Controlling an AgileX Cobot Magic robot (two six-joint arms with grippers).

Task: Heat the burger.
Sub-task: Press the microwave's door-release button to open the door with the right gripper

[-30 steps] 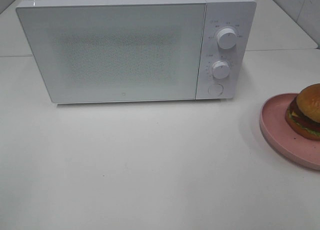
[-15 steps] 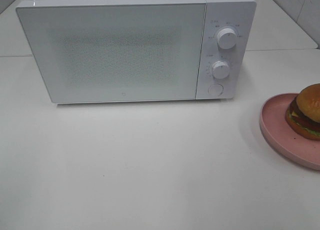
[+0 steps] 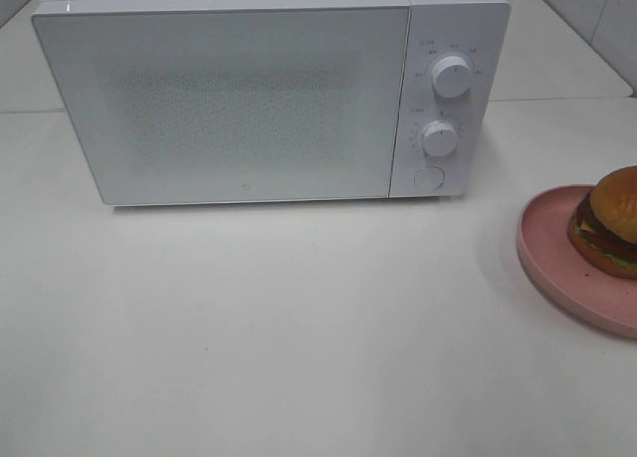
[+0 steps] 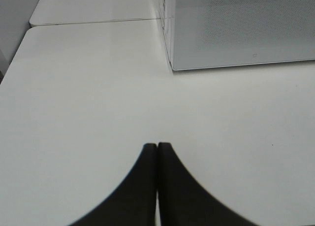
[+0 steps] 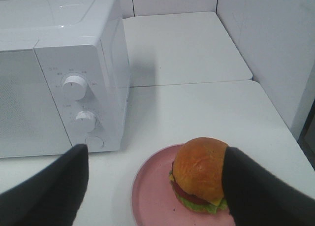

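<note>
**On the plate, outside a closed microwave**

Finds the burger (image 3: 609,221) sitting on a pink plate (image 3: 547,253) at the right edge of the white table (image 3: 299,328), off to the right of the white microwave (image 3: 229,99) with its door closed. Shows the right gripper (image 5: 155,154) spread wide and holding nothing, dark fingers to either side of burger and plate; contact with the bun impossible to tell. Shows the left gripper (image 4: 157,149) closed, fingertips pressed together on nothing, above the tabletop near the microwave's front corner.
</note>
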